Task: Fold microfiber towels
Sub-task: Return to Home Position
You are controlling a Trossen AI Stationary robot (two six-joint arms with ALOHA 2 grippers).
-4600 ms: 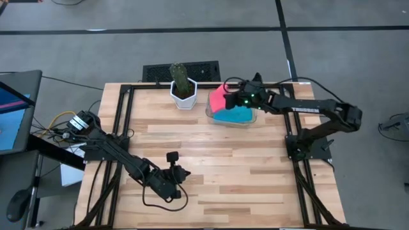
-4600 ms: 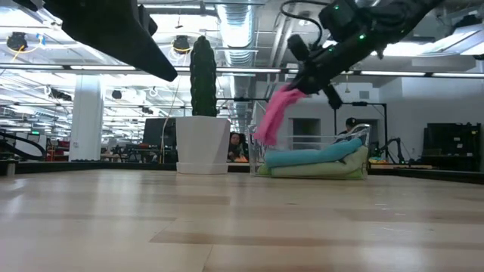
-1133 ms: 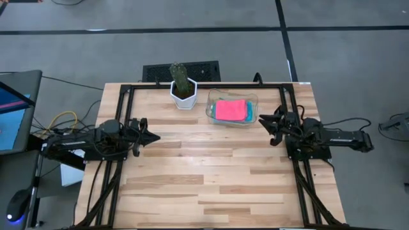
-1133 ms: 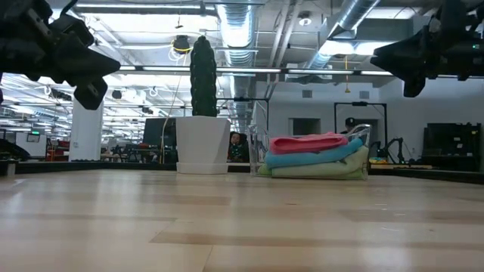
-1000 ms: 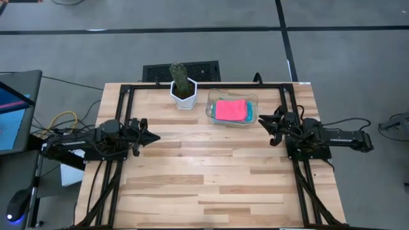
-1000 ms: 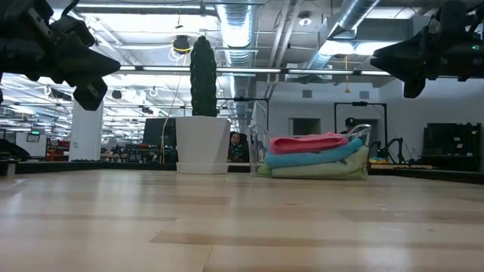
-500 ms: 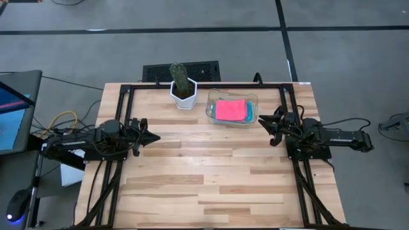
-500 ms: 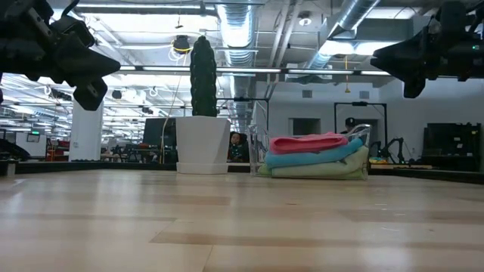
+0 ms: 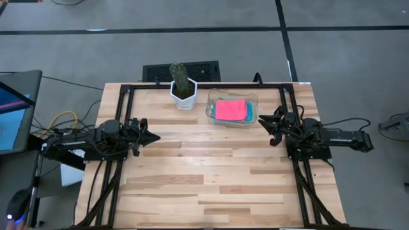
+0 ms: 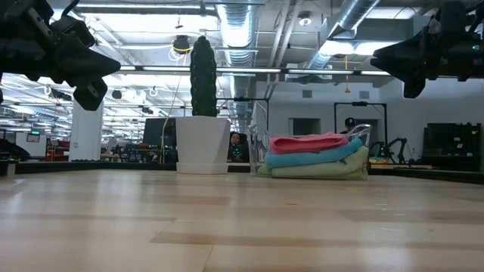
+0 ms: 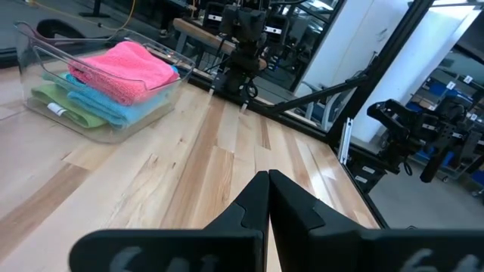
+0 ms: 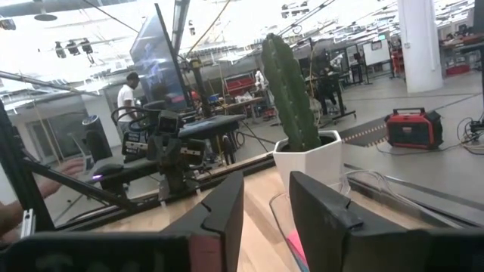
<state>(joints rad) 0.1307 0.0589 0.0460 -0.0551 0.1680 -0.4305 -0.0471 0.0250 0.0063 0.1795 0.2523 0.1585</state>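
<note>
Towels lie stacked flat in the clear tray (image 9: pixel 209 106) at the far side of the table (image 9: pixel 211 172), right of centre. The pink towel (image 9: pixel 231 109) is on top, and its longer side runs across the table, parallel to the far edge. From above, pink hides nearly everything under it. The low view shows the layers edge-on: pink (image 10: pixel 306 142), then the turquoise towel (image 10: pixel 310 156), then green cloth (image 10: pixel 318 171) at the bottom; I cannot tell there whether the green is one cloth or two. My left wrist view sees the same pile at an angle through the tray wall (image 11: pixel 45 57), with pink (image 11: pixel 125 64) over turquoise (image 11: pixel 98 94) over green (image 11: pixel 64 102).

Just left of the tray stands a cactus (image 9: pixel 181 76) in a white pot (image 9: pixel 184 96), near the tray but not touching it. Nothing stands between either arm and the tray.

My left pincer (image 9: pixel 152 135) hangs at the table's left edge, pointing inward, its fingers (image 11: pixel 253 208) pressed together and empty. My right pincer (image 9: pixel 267 126) hangs at the right edge just beside the tray, facing inward, fingers (image 12: pixel 223 215) a little apart, holding nothing. Its wrist view looks past the cactus (image 12: pixel 287 91) to a person (image 12: pixel 130 94) standing in the room beyond.
</note>
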